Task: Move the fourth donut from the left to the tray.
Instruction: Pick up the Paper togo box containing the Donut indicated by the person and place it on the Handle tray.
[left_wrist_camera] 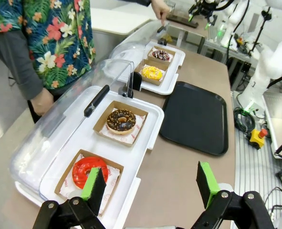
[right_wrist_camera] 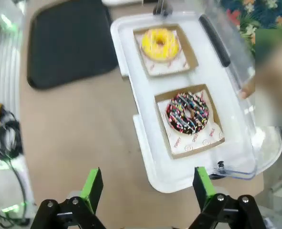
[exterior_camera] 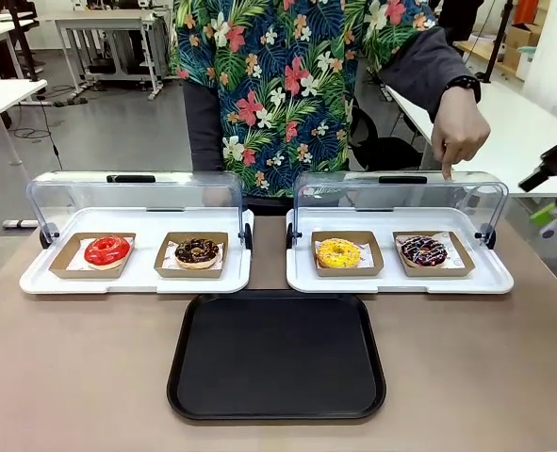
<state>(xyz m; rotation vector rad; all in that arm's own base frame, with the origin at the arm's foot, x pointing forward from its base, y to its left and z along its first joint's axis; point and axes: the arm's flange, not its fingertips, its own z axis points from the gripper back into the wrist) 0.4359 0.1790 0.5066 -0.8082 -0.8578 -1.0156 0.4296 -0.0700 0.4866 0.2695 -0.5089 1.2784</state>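
The fourth donut (exterior_camera: 423, 250) (right_wrist_camera: 187, 112) (left_wrist_camera: 161, 55), chocolate with white and pink drizzle, lies on white paper in a brown cardboard holder at the right end of the right white display tray. The black tray (exterior_camera: 276, 356) (right_wrist_camera: 71, 43) (left_wrist_camera: 195, 117) lies bare in front of both display trays. My right gripper (right_wrist_camera: 148, 183) is open and hovers above the table beside that display tray, short of the donut; it stands at the far right (exterior_camera: 553, 217). My left gripper (left_wrist_camera: 150, 183) is open, off to the left of the left display tray.
A person's hand (exterior_camera: 457, 132) points down at the raised clear lid behind the fourth donut. A yellow donut (exterior_camera: 338, 252) shares that display tray (exterior_camera: 401, 281). A red donut (exterior_camera: 106, 250) and a crumb-topped chocolate donut (exterior_camera: 197, 251) sit in the left display tray (exterior_camera: 137, 282).
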